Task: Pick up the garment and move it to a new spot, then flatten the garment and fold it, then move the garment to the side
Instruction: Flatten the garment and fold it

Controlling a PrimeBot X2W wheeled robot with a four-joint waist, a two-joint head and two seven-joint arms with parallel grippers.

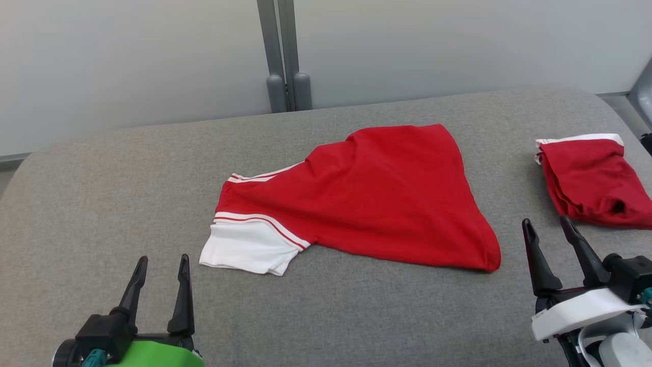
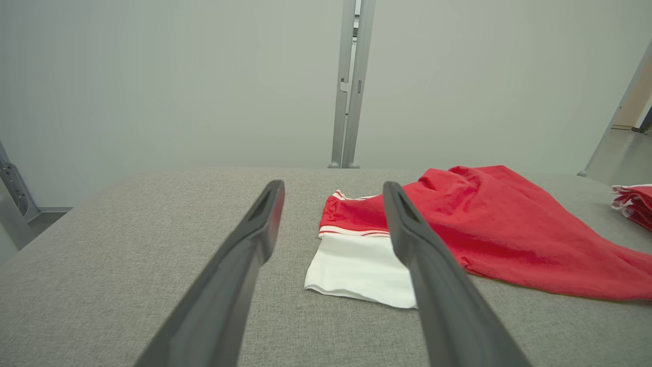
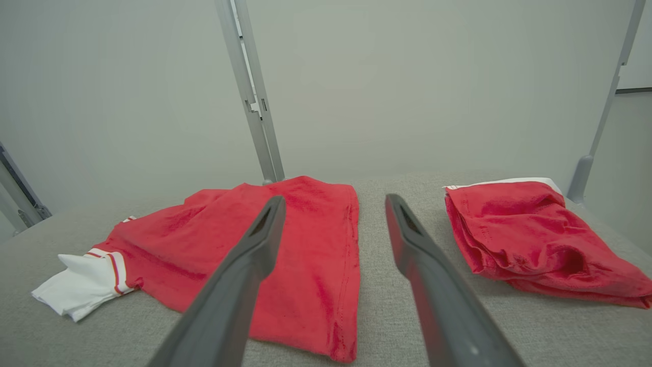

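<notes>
The red garment (image 1: 367, 199) lies rumpled at the centre of the grey tabletop (image 1: 102, 204), its white sleeve (image 1: 244, 250) pointing toward the lower left of the head view. The left hand (image 1: 163, 259) hovers at the lower left and the right hand (image 1: 546, 221) at the lower right. Both have their fingers spread wide and hold nothing.

The step in hand looks like the first pick-up. To do it well, each hand should probably pinch a single clear edge: the left near the sleeve seam, the right at the hem corner in the lower right of the cloth. Lifting both together should keep the fabric from bunching further.

A second, folded red garment (image 1: 591, 178) sits loose at the right edge of the tabletop, in no bin or tray, so the right hand should steer clear of it
</notes>
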